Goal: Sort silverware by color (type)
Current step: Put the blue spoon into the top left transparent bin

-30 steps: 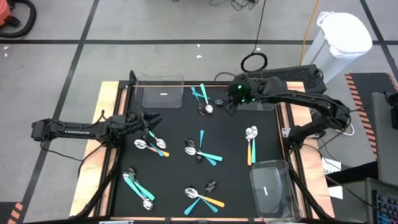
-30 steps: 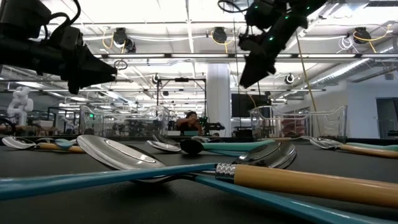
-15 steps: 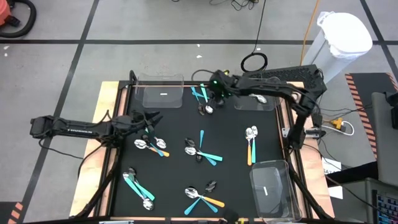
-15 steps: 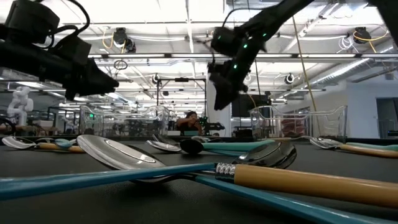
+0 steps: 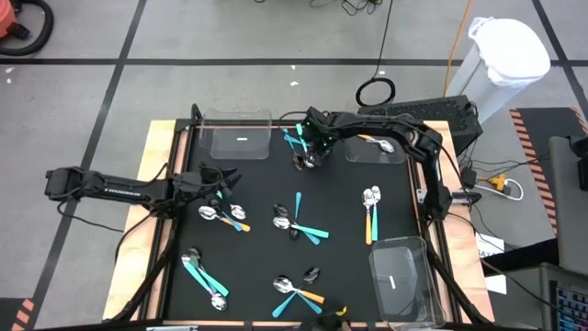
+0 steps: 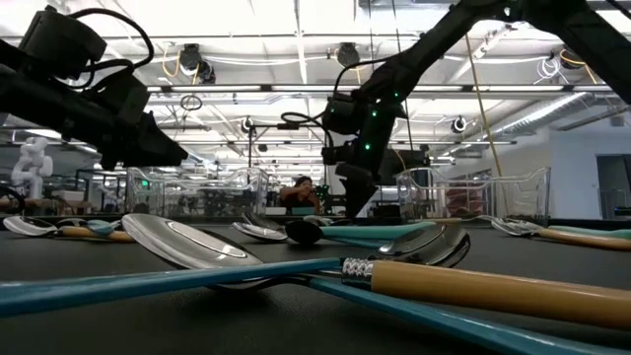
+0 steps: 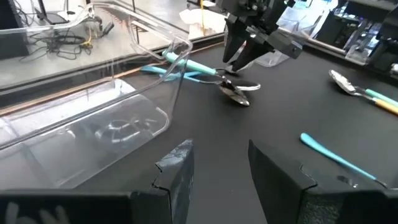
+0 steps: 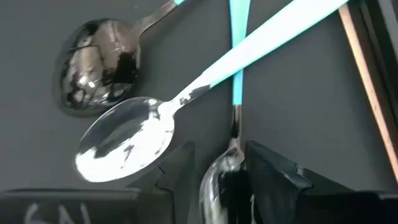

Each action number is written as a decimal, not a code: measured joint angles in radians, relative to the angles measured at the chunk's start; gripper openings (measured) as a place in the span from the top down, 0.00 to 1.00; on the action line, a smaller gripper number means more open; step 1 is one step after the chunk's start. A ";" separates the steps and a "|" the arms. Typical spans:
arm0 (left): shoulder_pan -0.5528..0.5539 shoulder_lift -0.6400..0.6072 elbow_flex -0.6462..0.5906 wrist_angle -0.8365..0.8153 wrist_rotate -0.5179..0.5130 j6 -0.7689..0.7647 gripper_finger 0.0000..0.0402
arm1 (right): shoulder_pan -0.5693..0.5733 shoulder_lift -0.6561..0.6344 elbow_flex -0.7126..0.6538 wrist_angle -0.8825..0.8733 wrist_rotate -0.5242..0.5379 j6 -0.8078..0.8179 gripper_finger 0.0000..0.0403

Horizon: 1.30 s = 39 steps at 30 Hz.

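Claws Over Scattered Silverware

Silverware [image 5: 296, 221] is spread across the black table [image 5: 344, 248]. At upper centre, the right claw [image 5: 306, 158] is lowered onto a teal-handled spoon cluster [image 8: 124, 140], one spoon head [image 8: 217, 180] set between its parted fingers. The left claw [image 5: 223, 181], at left, is held partly open, empty.

This is a robotics lab in a large open industrial hall. The low view shows a high ceiling with exposed beams, pipes and strip lights [image 6: 296, 39], a white humanoid robot [image 6: 30, 163] standing far back, and a person [image 6: 299, 192] seated among equipment racks. From above, the work table [image 5: 156, 184] stands on a grey floor marked with black tape lines [image 5: 119, 83], with loose cables [image 5: 375, 90] and a lined white bin [image 5: 496, 60] beside it.
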 joint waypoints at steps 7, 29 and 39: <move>0.000 0.032 0.000 0.005 -0.052 -0.026 0.61 | -0.041 -0.001 0.000 0.039 -0.025 -0.008 0.66; 0.000 0.039 0.000 0.020 -0.089 -0.026 0.61 | -0.049 0.093 0.111 -0.133 -0.068 -0.018 0.97; 0.000 0.039 0.000 0.078 -0.119 -0.025 0.61 | -0.051 -0.152 0.113 -0.116 0.005 0.074 0.98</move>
